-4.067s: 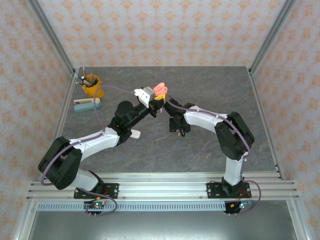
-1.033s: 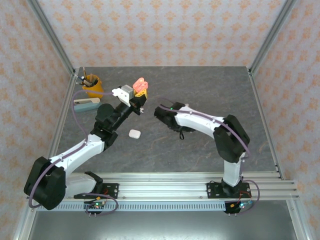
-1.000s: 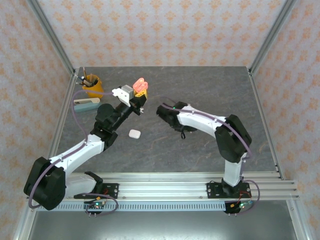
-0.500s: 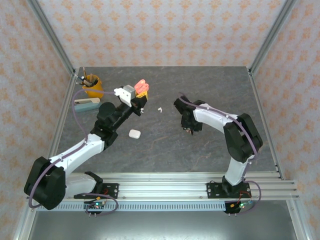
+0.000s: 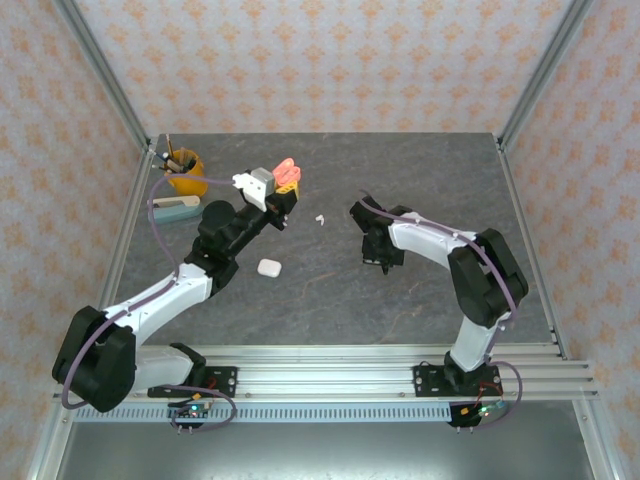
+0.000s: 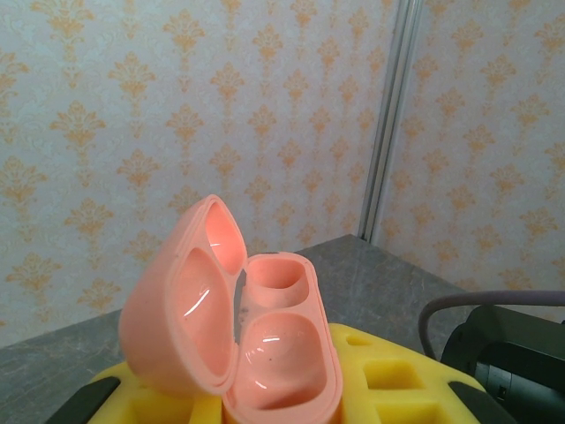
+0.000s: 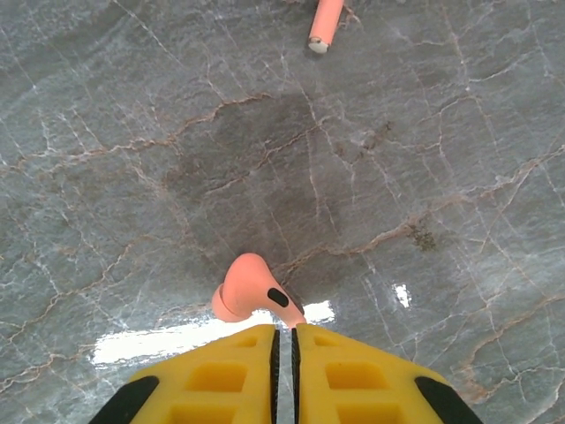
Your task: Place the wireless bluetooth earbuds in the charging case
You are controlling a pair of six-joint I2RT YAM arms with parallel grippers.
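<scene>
Orange pen cup at the table's 10 o'clock corner, with a pale blue object lying just at its 6 o'clock. Further right, your left gripper is raised above the grey stone and clamped on the salmon-orange charging case, whose lid is swung open. In the left wrist view the case sits between the yellow fingers, its lid tilted back toward 10 o'clock and both wells glossy and facing the camera. A white case lies flat on the table at 6 o'clock from that gripper, apart from it. One white earbud lies on the stone at about 4 o'clock of the left gripper, between your two grippers. Your right gripper hangs low over the table at 4 o'clock from that white earbud. In the right wrist view its yellow fingers are pressed almost together, with only a thin slit between them, pinching a salmon-orange earbud by the stem. The rounded head sticks out past the tips toward 11 o'clock, close over the stone; you cannot tell whether it touches. A second salmon-orange earbud lies on the table at 12 o'clock, at the top edge and well apart, cut off so only part shows.
</scene>
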